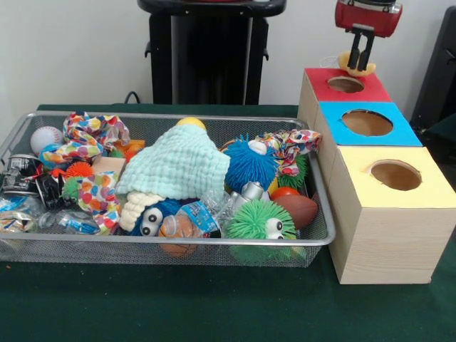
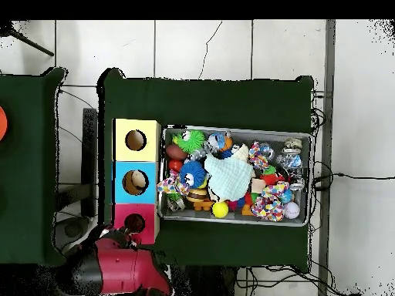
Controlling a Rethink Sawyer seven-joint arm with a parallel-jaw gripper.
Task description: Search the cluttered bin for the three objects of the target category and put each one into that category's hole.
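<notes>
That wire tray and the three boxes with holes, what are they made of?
The silver mesh bin looks like bare metal: see-through wire grid, thicker shiny rim. The three boxes with round holes look like pale unfinished wood, with faint grain on the sides; the red, blue and yellow tops seem matte, maybe paper or paint.

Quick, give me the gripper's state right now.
Gripper: shut on a yellow object, held just above the hole of the red-topped box.
</notes>
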